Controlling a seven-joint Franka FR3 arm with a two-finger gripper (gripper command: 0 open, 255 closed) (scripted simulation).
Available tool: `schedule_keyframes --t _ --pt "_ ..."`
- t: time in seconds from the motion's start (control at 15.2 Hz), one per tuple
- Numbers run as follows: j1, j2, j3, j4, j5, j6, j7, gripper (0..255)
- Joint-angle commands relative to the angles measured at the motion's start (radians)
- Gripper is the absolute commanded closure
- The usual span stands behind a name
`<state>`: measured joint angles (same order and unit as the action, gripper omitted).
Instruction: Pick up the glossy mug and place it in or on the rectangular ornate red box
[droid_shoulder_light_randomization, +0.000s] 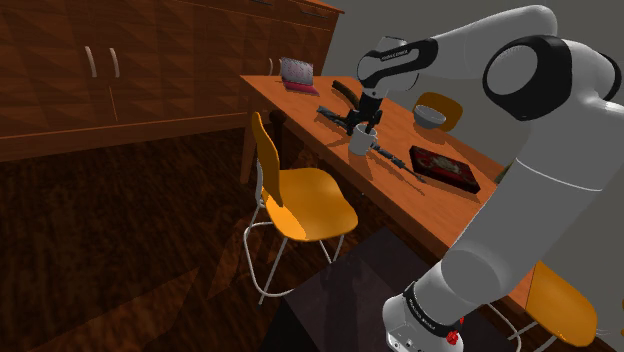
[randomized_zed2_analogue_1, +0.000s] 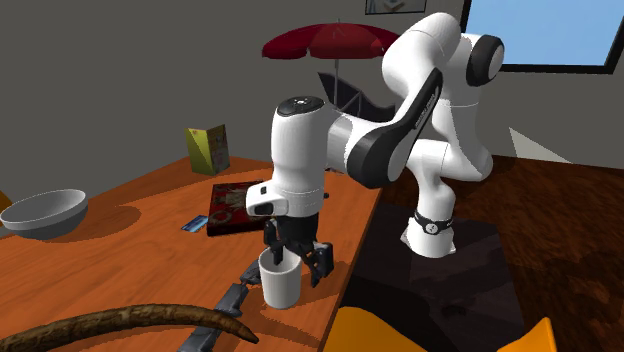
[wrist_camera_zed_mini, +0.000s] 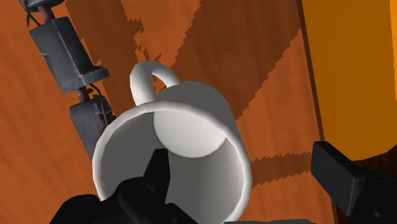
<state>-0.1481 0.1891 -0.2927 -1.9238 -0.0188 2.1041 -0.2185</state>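
Fingers (wrist_camera_zed_mini: 347, 178) spread apart, gripping nothing. In the wrist view one finger dips inside the mouth of the white mug (wrist_camera_zed_mini: 172, 140); the other hangs outside it, clear of the wall. The gripper (randomized_zed2_analogue_1: 296, 254) sits directly over the mug's rim. The mug stands upright on the bench (droid_shoulder_light_randomization: 400, 195), near the long edge that faces the orange chair (droid_shoulder_light_randomization: 305, 200).

Surroundings, large to small:
- Dark wooden cabinets (droid_shoulder_light_randomization: 120, 70) run along the wall at the shoulder view's left.
- The bench top is orange-brown wood with several things on it.
- The orange chair is drawn up to the bench edge just beside the mug. Its seat shows as an orange slab (wrist_camera_zed_mini: 356, 63) past the outer finger.
- A red umbrella (randomized_zed2_analogue_1: 330, 42) stands behind the arm in the second exterior view.
- The red box (droid_shoulder_light_randomization: 445, 168) is flat, dark red and patterned. It lies closed on the bench, near the mug but apart from it, toward the stand.
- A grey bowl (randomized_zed2_analogue_1: 45, 212) sits toward the far side of the bench, well apart from the mug.
- A green and yellow carton (randomized_zed2_analogue_1: 208, 150) stands upright beyond the red box.
- A rod strung with grey blocks (wrist_camera_zed_mini: 70, 63) lies flat just beside the mug's handle. In the shoulder view its thin dark length (droid_shoulder_light_randomization: 395, 158) runs between the mug and the red box.
- A small blue card (randomized_zed2_analogue_1: 192, 224) lies flat beside the red box.
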Motion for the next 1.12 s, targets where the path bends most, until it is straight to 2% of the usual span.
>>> schedule_keyframes --t 0.0,0.46,0.53,1.06 --pt "-0.001 0.010 0.001 -0.009 0.003 0.019 0.000 0" --pt "-0.001 0.010 0.001 -0.009 0.003 0.019 0.000 0" --pt "-0.001 0.010 0.001 -0.009 0.003 0.019 0.000 255" --pt "-0.001 0.010 0.001 -0.009 0.003 0.019 0.000 255"
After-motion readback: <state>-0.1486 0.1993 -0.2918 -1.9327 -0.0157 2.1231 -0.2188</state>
